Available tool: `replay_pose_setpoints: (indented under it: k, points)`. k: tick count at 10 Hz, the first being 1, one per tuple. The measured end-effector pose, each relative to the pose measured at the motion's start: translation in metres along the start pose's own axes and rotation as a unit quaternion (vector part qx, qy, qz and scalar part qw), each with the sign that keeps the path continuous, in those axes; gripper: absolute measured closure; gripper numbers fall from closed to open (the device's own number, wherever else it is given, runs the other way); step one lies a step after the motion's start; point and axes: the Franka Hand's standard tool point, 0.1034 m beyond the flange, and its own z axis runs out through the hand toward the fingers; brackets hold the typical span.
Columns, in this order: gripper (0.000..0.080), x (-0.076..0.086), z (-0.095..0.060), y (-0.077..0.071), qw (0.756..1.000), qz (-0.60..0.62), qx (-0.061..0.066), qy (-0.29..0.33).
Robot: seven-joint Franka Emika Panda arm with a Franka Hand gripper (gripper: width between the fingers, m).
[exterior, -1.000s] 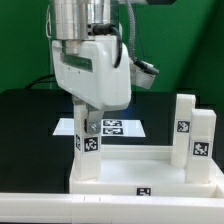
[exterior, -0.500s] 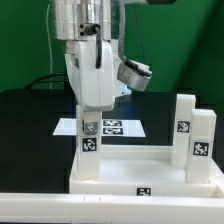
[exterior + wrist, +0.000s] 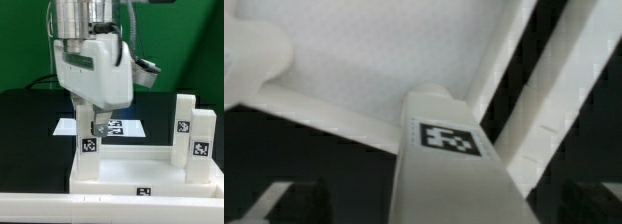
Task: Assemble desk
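- Tabletop (image 3: 150,165): white matte plastic, rectangular tray with raised rim, lying flat on the table (image 3: 30,125) low in the exterior view. One black-and-white square tag on its near rim face.
- Leg at the tray's corner on the exterior view's left (image 3: 90,150): white square-section block, upright, tag on its face, foot meeting the tray corner. Wrist view shows the same leg (image 3: 446,165) running lengthwise as a long flat-faced bar with crisp edges and one tag; the tray's rim and lightly grained floor lie beyond it.
- Two more legs (image 3: 192,135) upright at the corner on the exterior view's right, just beside each other, each tagged; whether they are seated or only standing there I cannot tell.
- Gripper (image 3: 92,127): metal fingers on either side of the left leg's upper end. Jaws: open, the leg released; the wrist view shows dark blurred shapes flanking the leg.
- Room: tray interior is open between the left leg and the right pair. Gripper is well apart from the right pair.
- Marker board (image 3: 120,127): thin flat white sheet with printed tags, on the table just behind the tray, partly hidden by the gripper.
- Table: flat matte black; a glossy white band runs across the frame's bottom edge in front of the tray.
- Arm housing: large, smooth, glossy white, fills the upper left of the exterior view.
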Motion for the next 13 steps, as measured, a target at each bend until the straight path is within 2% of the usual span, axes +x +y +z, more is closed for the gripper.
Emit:
replay_pose_setpoints:
  k: [2,5,8,11,12,13]
  points:
    - [0.0151,-0.0003,-0.0016,-0.0016,0.996,-0.094,0.002,0.001]
    - [0.0151,0.0001,-0.0016,-0.0013,0.972,-0.233,0.002,0.002]
    - [0.0151,0.0005,-0.0013,-0.0009,0.932,-0.363,-0.001,0.003]
    - [0.0151,0.0017,-0.0015,0.0002,0.878,-0.478,-0.014,0.006]
    - [0.0151,0.0019,-0.0016,0.0004,0.871,-0.490,-0.015,0.006]
    - [0.0151,0.0034,-0.0017,0.0017,0.854,-0.519,-0.015,0.005]
